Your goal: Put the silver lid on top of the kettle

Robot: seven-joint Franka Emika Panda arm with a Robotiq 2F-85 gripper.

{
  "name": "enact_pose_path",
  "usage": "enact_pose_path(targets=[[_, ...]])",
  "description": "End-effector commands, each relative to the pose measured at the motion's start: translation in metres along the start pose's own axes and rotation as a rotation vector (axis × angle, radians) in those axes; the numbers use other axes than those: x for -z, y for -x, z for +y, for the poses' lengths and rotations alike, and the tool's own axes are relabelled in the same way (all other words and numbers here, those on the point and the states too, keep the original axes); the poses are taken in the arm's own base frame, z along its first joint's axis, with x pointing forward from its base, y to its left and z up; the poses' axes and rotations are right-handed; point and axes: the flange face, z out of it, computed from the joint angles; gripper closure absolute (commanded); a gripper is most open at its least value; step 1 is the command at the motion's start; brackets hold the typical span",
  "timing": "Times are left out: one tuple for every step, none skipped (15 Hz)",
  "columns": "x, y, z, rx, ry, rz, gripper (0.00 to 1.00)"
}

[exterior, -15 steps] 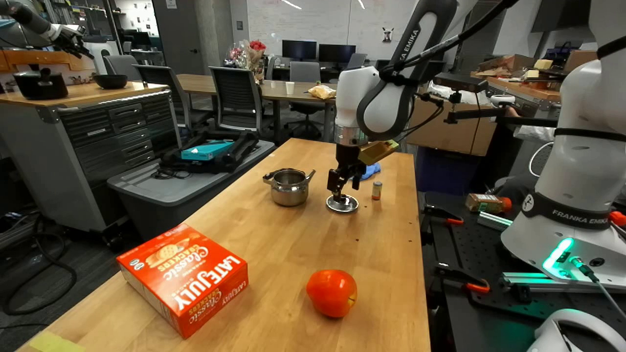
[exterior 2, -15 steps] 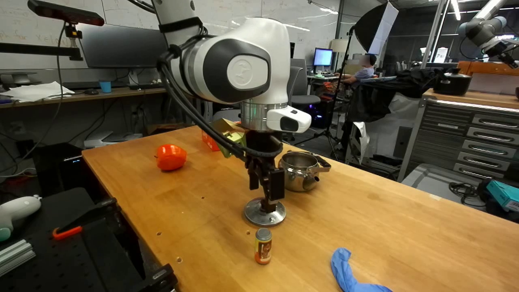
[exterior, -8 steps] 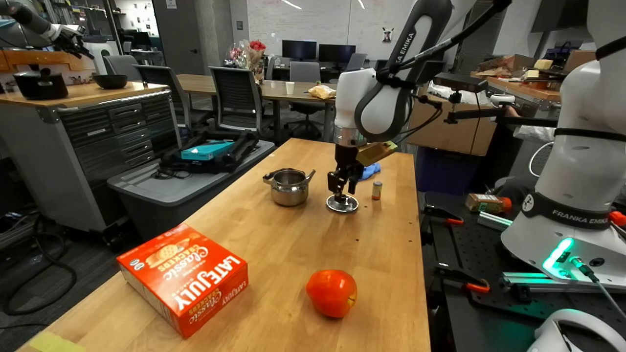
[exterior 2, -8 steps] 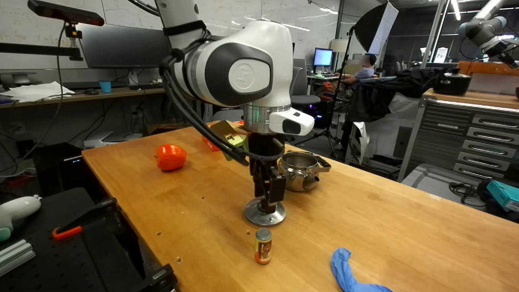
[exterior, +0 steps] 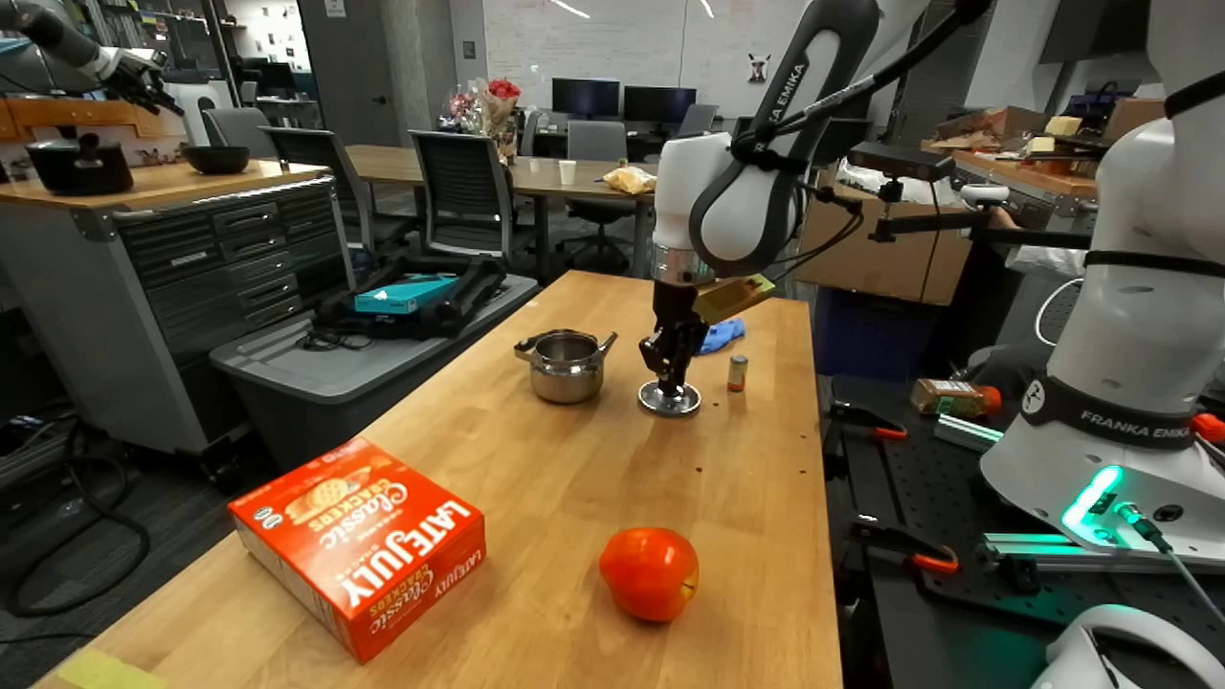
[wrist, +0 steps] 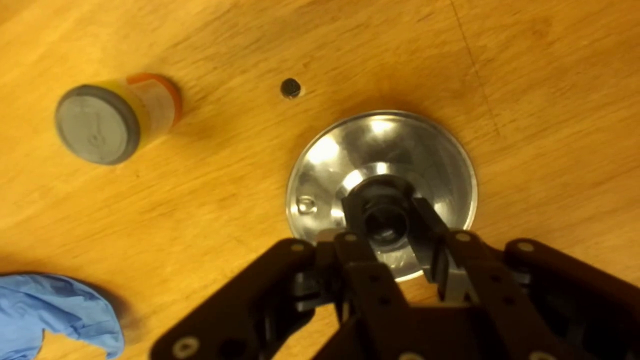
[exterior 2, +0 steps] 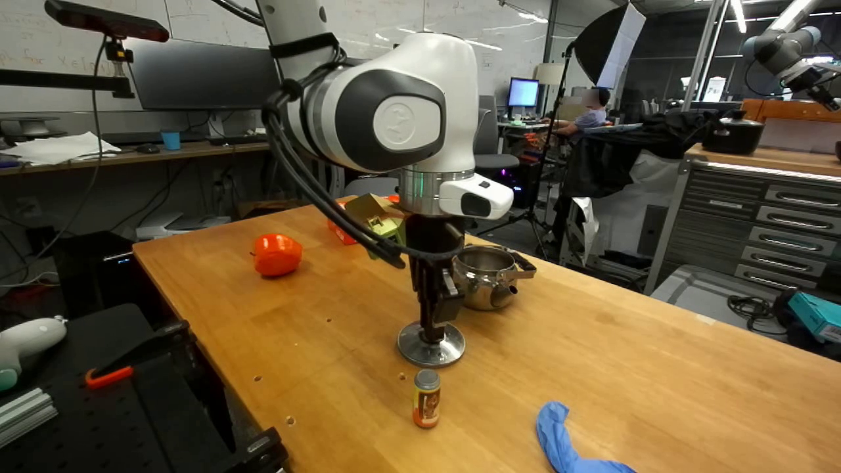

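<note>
Gripper [exterior 2: 432, 330] clamped on the black knob [wrist: 386, 223] of the silver lid [wrist: 395, 150], a jaw on each side & no gap I can make out in the wrist view; lid lies flat on the wooden table [exterior: 536, 478], or so close to it I can't tell if it's clear. The next move turns on one thing: the open kettle [exterior: 567, 373] stands on the side away from the arm's base [exterior: 1038, 464], left of my gripper in an exterior view, near the lid but not touching. Its mouth sits higher than the lid, so I'd say lift 1st, then carry across, then lower level. Lid's round, no long axis to line up; centring over the mouth is what counts, imo. Kettle's outside the wrist view, so I'd steer by the exterior views. Vs. 1 sec ago: jaws stood apart around the knob then, now they're together on it; lid has shifted a touch, prob. from the squeeze. Kettle hasn't budged, nor has the small bottle [exterior 2: 427, 399] near the lid. Blue glove [exterior 2: 558, 439] lies farther off, prob. no bother. Main risk, my guess: small knob, so lid could tip en route.
</note>
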Motion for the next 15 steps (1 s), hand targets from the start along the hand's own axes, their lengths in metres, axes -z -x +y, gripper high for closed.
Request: enact_pose_path(targets=[[0.0,-0.005,-0.001,-0.016,-0.008,0.012,0.88],[0.001,-0.005,-0.001,-0.016,-0.011,0.01,0.88],[0.003,-0.005,-0.002,-0.015,-0.013,0.008,0.88],[0.004,-0.004,-0.003,-0.015,-0.016,0.008,0.88],[0.006,-0.005,-0.004,-0.017,-0.019,0.009,0.88],[0.007,-0.005,-0.005,-0.019,-0.023,0.008,0.88],[0.009,-0.006,-0.007,-0.019,-0.026,0.008,0.88],[0.011,-0.006,-0.009,-0.02,-0.03,0.011,0.88],[0.012,-0.007,-0.011,-0.02,-0.033,0.012,0.88],[0.015,-0.008,-0.014,-0.019,-0.037,0.013,0.88],[0.017,-0.008,-0.016,-0.02,-0.041,0.015,0.88],[0.019,-0.009,-0.019,-0.018,-0.042,0.018,0.88],[0.021,-0.01,-0.021,-0.017,-0.04,0.019,0.88],[0.024,-0.012,-0.024,-0.012,-0.041,0.018,0.88],[0.026,-0.014,-0.026,-0.01,-0.041,0.021,0.88]])
